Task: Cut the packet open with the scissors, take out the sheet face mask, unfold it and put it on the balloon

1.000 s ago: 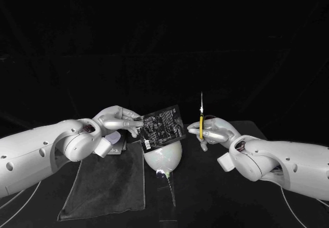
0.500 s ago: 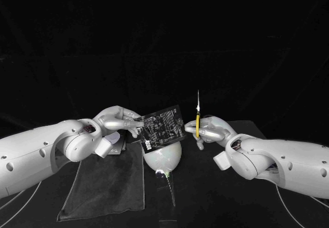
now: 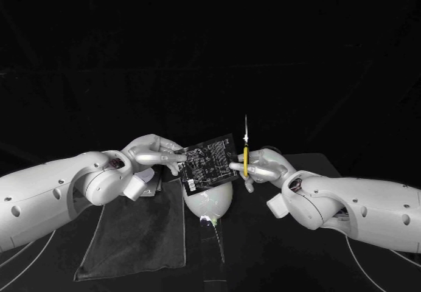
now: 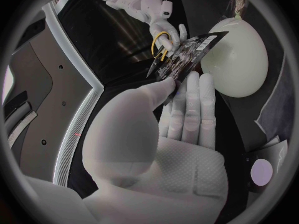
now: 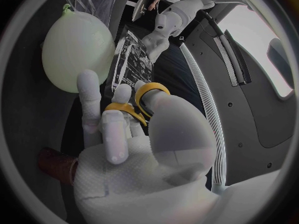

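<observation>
Grey cloth [image 3: 140, 234]: we see it spread flat on the black table [image 3: 289, 243], nearest to us, on the left arm's side.
Balloon [image 3: 208, 198]: pale and rounded, it rests on the table just beside the cloth's far right corner. Its knot points towards us. We find it directly below the packet.
Right hand [image 3: 259, 167]: closed round the scissors. In the right wrist view we see its fingers passed through the two yellow loops.
Left hand [image 3: 154, 153]: it grips the packet at its left edge, the thumb on one face and the fingers flat against the other.
Packet [image 3: 208, 161]: dark with pale print, it is held in the air by the left hand. It is tilted so that its right corner stands higher. It hangs above the balloon, between the two hands. We cannot tell whether any edge is cut.
Scissors [image 3: 246, 152]: held upright in the right hand, tip up, the blades reading as one thin line. The yellow handles sit just beside the packet's right edge; we cannot tell whether they touch it.
</observation>
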`<act>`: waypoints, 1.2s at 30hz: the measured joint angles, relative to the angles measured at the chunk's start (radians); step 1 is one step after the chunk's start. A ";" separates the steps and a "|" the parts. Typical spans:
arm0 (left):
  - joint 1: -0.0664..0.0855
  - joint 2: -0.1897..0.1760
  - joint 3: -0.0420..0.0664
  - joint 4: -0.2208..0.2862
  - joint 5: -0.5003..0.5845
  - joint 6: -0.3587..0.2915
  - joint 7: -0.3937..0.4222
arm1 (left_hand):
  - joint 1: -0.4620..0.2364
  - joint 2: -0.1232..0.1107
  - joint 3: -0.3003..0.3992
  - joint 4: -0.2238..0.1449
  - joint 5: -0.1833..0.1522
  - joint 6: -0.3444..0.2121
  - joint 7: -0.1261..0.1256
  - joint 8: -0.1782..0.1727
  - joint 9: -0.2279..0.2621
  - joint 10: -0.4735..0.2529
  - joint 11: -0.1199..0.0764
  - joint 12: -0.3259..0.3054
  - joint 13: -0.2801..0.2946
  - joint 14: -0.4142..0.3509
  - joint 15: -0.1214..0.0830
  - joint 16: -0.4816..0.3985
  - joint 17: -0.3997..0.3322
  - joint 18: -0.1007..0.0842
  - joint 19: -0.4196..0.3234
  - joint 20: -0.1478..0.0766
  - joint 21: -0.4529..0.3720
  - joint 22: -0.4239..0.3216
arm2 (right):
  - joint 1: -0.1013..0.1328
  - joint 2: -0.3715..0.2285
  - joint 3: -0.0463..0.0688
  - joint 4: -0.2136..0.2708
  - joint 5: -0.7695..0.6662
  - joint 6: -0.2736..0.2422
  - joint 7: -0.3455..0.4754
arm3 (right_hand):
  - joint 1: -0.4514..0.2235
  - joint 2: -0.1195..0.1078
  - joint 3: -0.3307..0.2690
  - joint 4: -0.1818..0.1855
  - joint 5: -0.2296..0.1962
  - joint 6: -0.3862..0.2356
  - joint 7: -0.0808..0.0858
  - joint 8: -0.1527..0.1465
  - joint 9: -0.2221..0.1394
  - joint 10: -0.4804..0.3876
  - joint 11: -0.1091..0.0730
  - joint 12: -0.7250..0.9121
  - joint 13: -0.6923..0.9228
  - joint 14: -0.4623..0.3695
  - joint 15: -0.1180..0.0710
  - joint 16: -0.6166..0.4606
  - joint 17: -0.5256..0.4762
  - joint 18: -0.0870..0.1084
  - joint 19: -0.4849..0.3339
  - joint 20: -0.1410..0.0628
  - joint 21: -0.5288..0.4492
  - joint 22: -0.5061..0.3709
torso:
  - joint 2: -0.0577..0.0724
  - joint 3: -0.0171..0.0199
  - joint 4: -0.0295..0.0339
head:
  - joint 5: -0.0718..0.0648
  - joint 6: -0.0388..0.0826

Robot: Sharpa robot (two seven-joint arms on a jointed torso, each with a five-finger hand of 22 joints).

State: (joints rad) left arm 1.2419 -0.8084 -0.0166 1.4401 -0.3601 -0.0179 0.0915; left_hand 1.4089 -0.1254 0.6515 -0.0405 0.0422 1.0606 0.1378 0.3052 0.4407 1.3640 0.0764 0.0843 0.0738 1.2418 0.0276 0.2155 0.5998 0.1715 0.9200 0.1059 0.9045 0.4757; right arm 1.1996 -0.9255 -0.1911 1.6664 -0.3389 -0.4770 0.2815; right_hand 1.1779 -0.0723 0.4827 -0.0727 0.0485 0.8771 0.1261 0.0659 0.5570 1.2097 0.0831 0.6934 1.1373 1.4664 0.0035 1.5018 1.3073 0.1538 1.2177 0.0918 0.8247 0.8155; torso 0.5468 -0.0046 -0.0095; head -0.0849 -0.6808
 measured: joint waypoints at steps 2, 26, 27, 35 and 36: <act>0.000 0.000 0.000 0.000 0.002 0.002 0.000 | 0.000 0.000 0.000 0.000 0.003 0.000 0.000 -0.001 0.000 0.000 0.000 0.000 0.000 0.000 0.000 0.000 0.000 0.000 0.000 0.000 0.000 0.000 | 0.001 0.004 0.000 -0.002 0.000 0.003 -0.001 | 0.000 0.000 -0.003 0.003 0.000 0.000 0.000 0.000 -0.001 0.000 0.000 0.000 0.000 0.000 0.000 -0.001 0.000 0.000 0.000 0.000 0.000 0.000 | 0.000 0.0000 -0.0002 | 0.000 0.000; 0.000 0.017 0.000 -0.005 0.022 0.005 -0.002 | -0.008 0.008 0.002 -0.005 0.003 -0.004 0.000 0.001 0.000 0.003 -0.003 0.000 0.000 -0.002 -0.002 0.000 0.003 0.000 0.000 0.000 0.000 0.000 | 0.005 0.020 0.000 -0.001 -0.017 0.024 -0.038 | -0.028 0.113 -0.003 0.083 0.000 0.110 -0.023 0.225 0.188 0.014 0.014 0.000 0.000 -0.001 -0.063 -0.003 0.001 -0.008 -0.020 -0.035 -0.045 -0.027 | 0.000 0.0001 -0.0009 | 0.003 -0.001; 0.001 0.019 0.000 -0.004 0.022 0.004 -0.003 | -0.009 0.009 0.002 -0.005 0.003 -0.005 0.001 0.001 0.000 0.003 -0.003 0.000 0.000 -0.002 -0.002 0.000 0.003 0.000 0.000 0.000 0.000 0.000 | 0.005 0.020 0.000 0.001 -0.019 0.023 -0.042 | -0.029 0.114 -0.008 0.085 0.000 0.101 -0.032 0.243 0.221 0.014 0.014 0.000 0.000 -0.001 -0.063 -0.001 0.001 -0.008 -0.020 -0.035 -0.047 -0.029 | 0.000 0.0002 -0.0009 | 0.002 -0.001; 0.001 0.034 0.000 -0.001 0.042 -0.018 0.000 | -0.036 0.012 -0.001 -0.020 0.003 -0.034 0.023 0.000 0.014 -0.026 0.010 -0.018 -0.002 -0.044 0.013 -0.027 0.004 0.003 -0.042 0.016 -0.008 -0.007 | 0.005 0.015 0.001 0.022 -0.016 -0.006 -0.066 | -0.036 0.120 -0.011 0.085 0.000 0.079 -0.054 0.291 0.316 0.014 0.013 0.000 0.000 -0.001 -0.066 0.002 0.001 -0.008 -0.016 -0.038 -0.049 -0.028 | -0.001 0.0001 -0.0012 | 0.004 0.001; 0.001 0.034 0.000 0.000 0.046 -0.023 0.001 | -0.048 0.010 -0.008 -0.020 0.004 -0.046 0.027 -0.008 0.032 -0.042 0.016 -0.021 -0.005 -0.055 0.021 -0.031 0.004 0.005 -0.051 0.022 -0.016 -0.010 | 0.006 0.014 0.001 0.025 -0.014 -0.011 -0.068 | -0.037 0.122 -0.011 0.085 0.000 0.079 -0.054 0.294 0.317 0.014 0.013 0.000 0.000 -0.001 -0.066 0.002 0.000 -0.008 -0.016 -0.038 -0.049 -0.028 | -0.001 0.0001 -0.0012 | 0.004 0.002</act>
State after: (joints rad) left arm 1.2425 -0.7743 -0.0170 1.4400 -0.3141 -0.0405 0.0924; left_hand 1.3605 -0.1152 0.6434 -0.0604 0.0464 1.0151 0.1644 0.2974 0.4726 1.3220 0.0921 0.0628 0.0688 1.1870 0.0486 0.1849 0.6039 0.1770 0.8695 0.1282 0.8889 0.4656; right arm 1.2053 -0.9120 -0.1898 1.6916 -0.3531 -0.4884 0.2140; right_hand 1.1411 0.0492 0.4715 0.0124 0.0486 0.9564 0.0722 0.3600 0.8736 1.2235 0.0966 0.6932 1.1375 1.4650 -0.0628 1.5035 1.3075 0.1457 1.2016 0.0534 0.7753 0.7873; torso 0.5456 -0.0045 -0.0107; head -0.0811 -0.6793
